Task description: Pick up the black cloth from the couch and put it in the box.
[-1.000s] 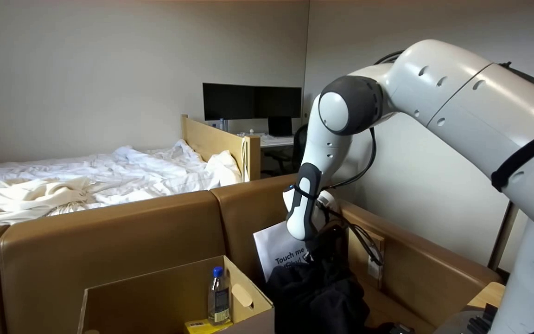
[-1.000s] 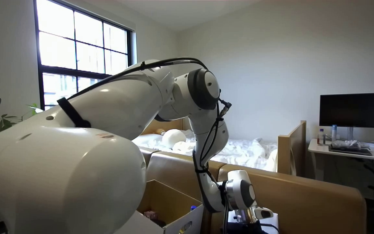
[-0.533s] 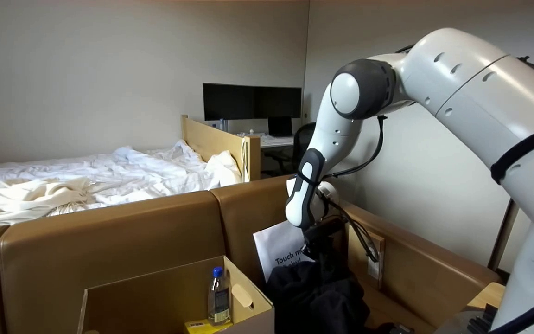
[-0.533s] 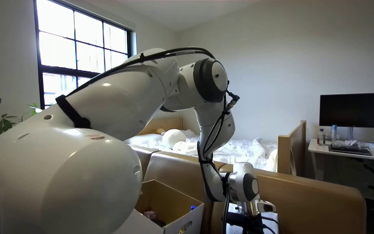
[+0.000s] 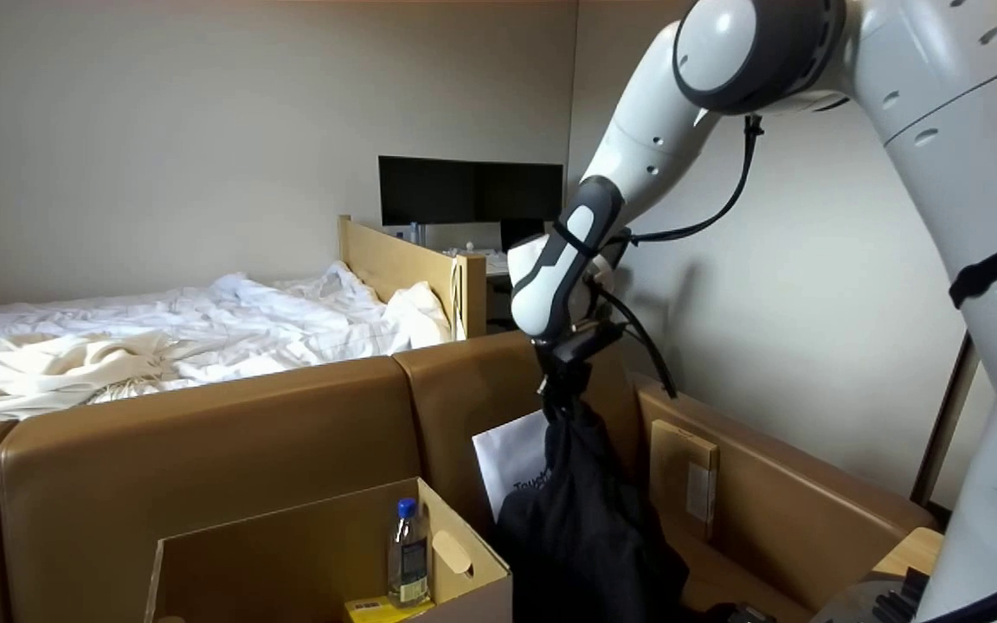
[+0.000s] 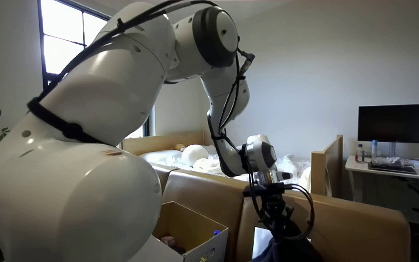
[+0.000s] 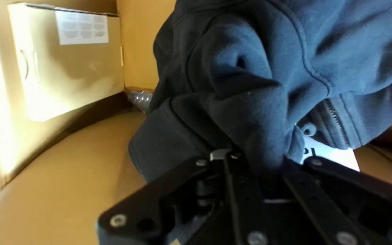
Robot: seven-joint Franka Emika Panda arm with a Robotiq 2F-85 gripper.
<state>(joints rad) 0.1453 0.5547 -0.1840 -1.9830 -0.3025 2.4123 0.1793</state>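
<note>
Lift stage, by my reading: grasp made, carry to the box not begun. Gripper [image 7: 260, 165] has its two fingers pinching a bunched fold of the black cloth [image 5: 589, 519], the fold plain between them in the wrist view. Cloth is garment-like; seams and a length of zipper [image 7: 337, 120] show. Top gathered to a peak under the gripper, the rest a widening drape before the couch [image 5: 204, 424] backrest, partly covering a lettered paper sheet [image 5: 510, 457]. Lower edge runs out of frame in both exterior views, so cannot tell whether it rests on the seat; the broad spread makes me think it does. Box [image 5: 299, 536] stands beside the cloth, hand-holed wall on the cloth's side; whether the two touch, cannot tell. Gripper looks higher than the rim but off to that side, not over the mouth. Next move calls for more height first, until the trailing fabric would pass the rim, then across that wall, down, and release. Watch the bottle [image 5: 409, 558], upright inside close to the same wall, a yellow item [image 5: 377, 610] at its foot: loose fabric could sweep it over, so the far part of the box seems the better target. Load probably soft and weighty; should the hem snag, the fold could creep from the grip. Slow lift advised.
</note>
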